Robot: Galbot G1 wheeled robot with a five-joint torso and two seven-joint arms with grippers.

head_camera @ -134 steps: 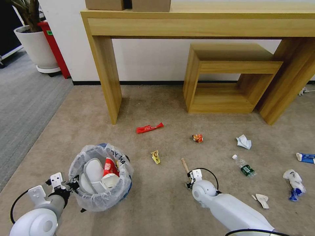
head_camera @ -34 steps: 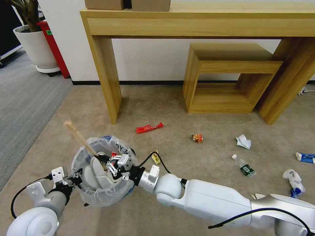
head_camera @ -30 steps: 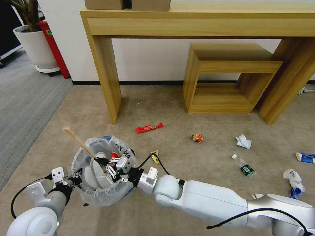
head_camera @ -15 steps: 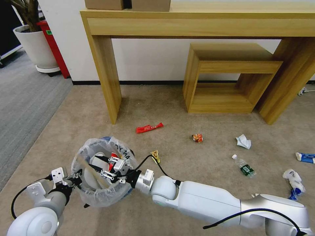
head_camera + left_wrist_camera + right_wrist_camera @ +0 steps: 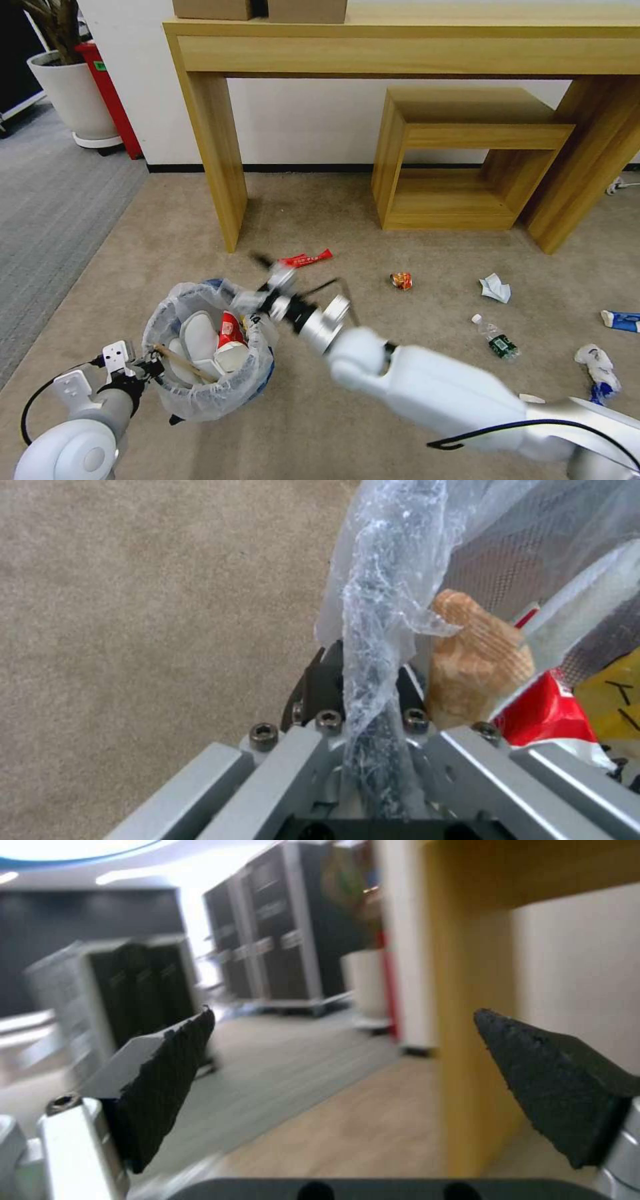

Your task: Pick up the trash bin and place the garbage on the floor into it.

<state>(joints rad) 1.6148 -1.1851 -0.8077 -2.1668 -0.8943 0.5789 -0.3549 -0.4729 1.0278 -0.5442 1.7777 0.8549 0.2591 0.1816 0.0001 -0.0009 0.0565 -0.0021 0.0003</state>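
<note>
Both arms wear glossy white rounded shells with grey-silver metal wrist collars and thin black cables looping beside them. The left tool (image 5: 152, 365) has a white square bracket marked with small dark dots, black linkages, and grey metal bars fastened with hex socket screws. The right tool (image 5: 343, 1075) carries black, rough-textured triangular pads (image 5: 167, 1080) on silver mounts.

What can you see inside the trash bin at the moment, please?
Inside the trash bin lie a wooden stick, a red-printed paper cup and white containers. Whatever lies beneath them is covered. The left gripper holds the rim.
</note>
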